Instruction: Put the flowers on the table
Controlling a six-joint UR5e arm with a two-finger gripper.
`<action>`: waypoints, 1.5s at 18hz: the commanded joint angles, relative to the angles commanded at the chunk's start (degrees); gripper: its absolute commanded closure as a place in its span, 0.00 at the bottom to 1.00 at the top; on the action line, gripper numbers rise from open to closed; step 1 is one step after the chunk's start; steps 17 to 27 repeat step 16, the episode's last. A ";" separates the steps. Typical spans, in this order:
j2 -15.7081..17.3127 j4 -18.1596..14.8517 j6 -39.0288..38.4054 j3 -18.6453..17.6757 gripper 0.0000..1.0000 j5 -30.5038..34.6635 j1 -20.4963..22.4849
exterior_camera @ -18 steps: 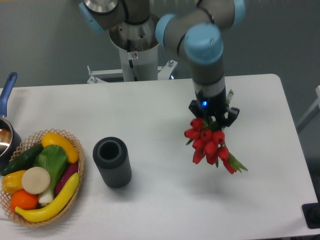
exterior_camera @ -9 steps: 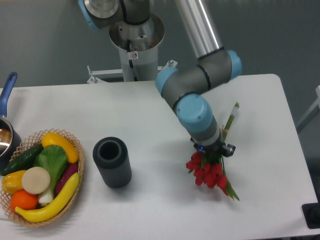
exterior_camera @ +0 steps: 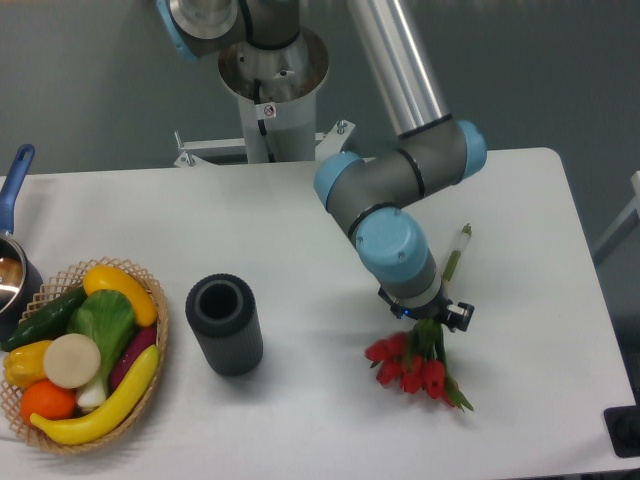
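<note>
The flowers [exterior_camera: 410,367], red tulip buds with green leaves, lie tilted low over the white table [exterior_camera: 300,220] at the front right. Their pale stem ends [exterior_camera: 458,248] point up and to the back right. My gripper [exterior_camera: 428,315] is opening around the stems just above the buds, with the arm bent down over them. The buds look to be at or just above the tabletop; I cannot tell if they touch it.
A dark grey cylinder vase [exterior_camera: 224,324] stands left of the flowers. A wicker basket [exterior_camera: 160,335] of plastic fruit and vegetables sits at the front left. A pot with a blue handle [exterior_camera: 14,185] is at the left edge. The robot base [exterior_camera: 270,95] stands behind the table.
The gripper has carried the flowers down and forward toward the tabletop and tipped them over, so the stems now point to the back right and the buds lie lower.
</note>
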 joint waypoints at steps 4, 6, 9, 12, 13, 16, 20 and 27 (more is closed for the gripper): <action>3.36 -2.88 4.51 3.32 0.00 -5.19 5.01; 4.59 -11.38 5.73 7.97 0.00 -8.81 7.30; 6.87 -23.18 16.42 12.56 0.00 -11.54 11.25; 10.91 -28.89 29.41 11.43 0.00 -16.71 17.39; 11.79 -29.87 32.42 10.99 0.00 -17.86 18.89; 12.77 -30.15 35.88 9.76 0.00 -18.49 20.05; 12.77 -30.15 35.88 9.76 0.00 -18.49 20.05; 12.77 -30.15 35.88 9.76 0.00 -18.49 20.05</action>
